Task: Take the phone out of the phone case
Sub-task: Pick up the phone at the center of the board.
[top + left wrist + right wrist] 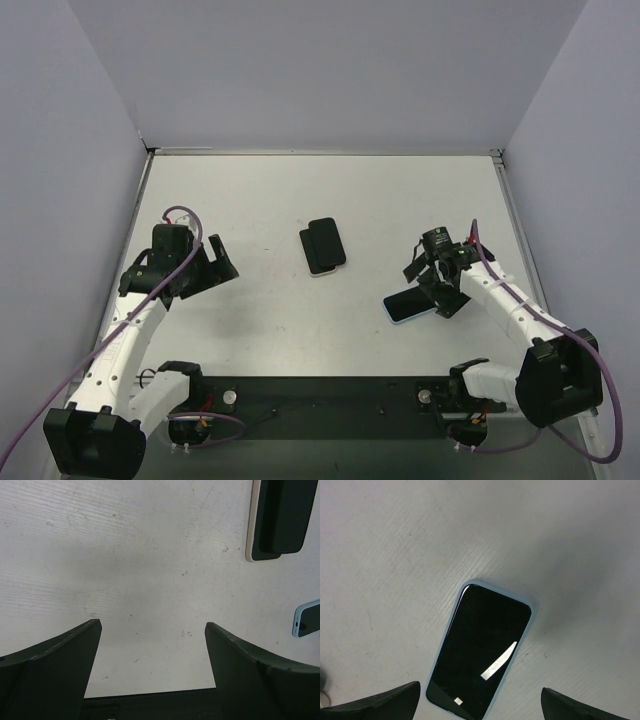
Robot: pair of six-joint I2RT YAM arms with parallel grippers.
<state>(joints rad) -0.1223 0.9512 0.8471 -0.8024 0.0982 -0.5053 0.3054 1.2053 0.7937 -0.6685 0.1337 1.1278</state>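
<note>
Below the open right jaws, phone (480, 655) rimmed by blue case (469, 584); left jaws open.

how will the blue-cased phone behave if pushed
Probably stiff: the phone is a flat, thin slab. Glare on its glossy front suggests a slippery surface. Lying flush on the table, it would likely slide rather than tip.

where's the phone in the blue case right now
In the top external view the blue-cased phone lies screen up on the right of the table, beneath the open right end effector; the black device at centre is to its left.
</note>
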